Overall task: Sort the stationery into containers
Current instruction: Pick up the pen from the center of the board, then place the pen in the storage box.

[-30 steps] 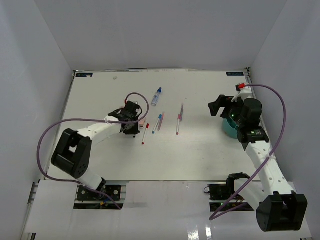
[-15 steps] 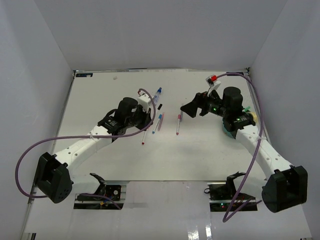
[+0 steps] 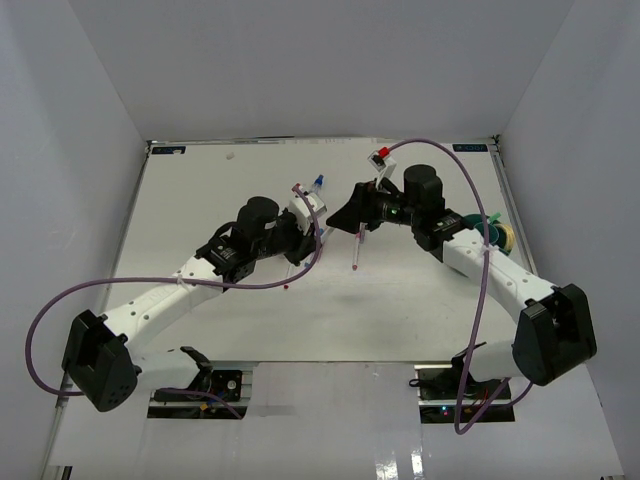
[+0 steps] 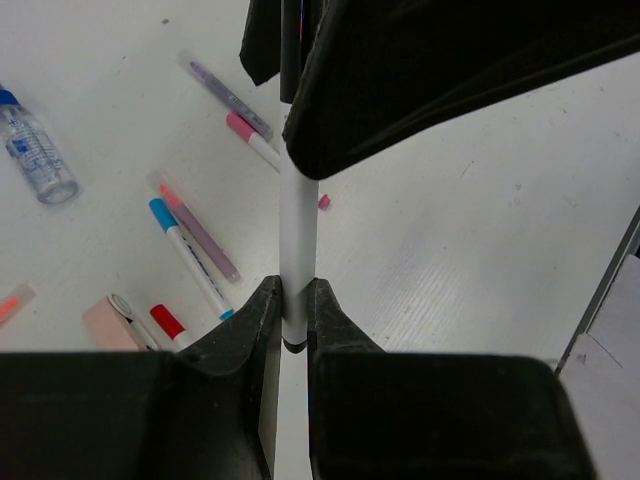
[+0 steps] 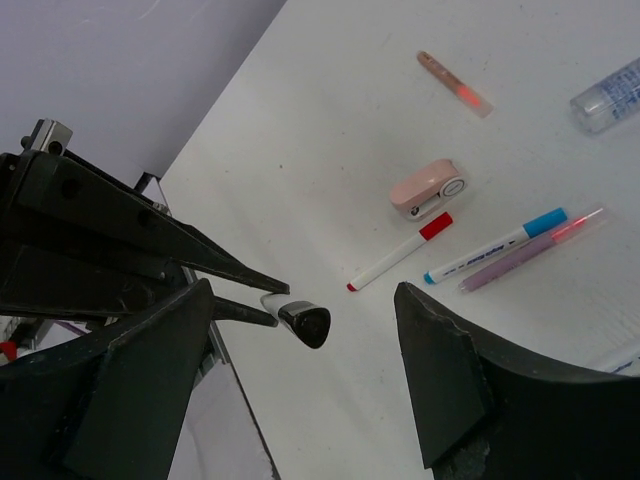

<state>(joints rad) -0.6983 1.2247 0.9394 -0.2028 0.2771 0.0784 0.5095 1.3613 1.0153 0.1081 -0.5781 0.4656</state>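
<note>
The table (image 3: 200,190) holds everything. The bowl (image 3: 491,245) sits at its right side, mostly hidden behind the right arm. The left tool (image 4: 297,300) is pinching a white pen (image 4: 298,220) up off the table, over the middle. The right tool (image 5: 300,300) is spread wide, close to that pen's other end. Down on the table lie the bottle (image 4: 35,160), a blue pen (image 4: 190,260), a red pen (image 5: 398,252), a pink pen (image 4: 255,145) and the small pink stapler, all well apart from the bowl.

Robotics lab cell: I work on white table (image 3: 200,200), boxed by plain white walls (image 3: 90,100), purple cable (image 3: 432,141) exposed.
</note>
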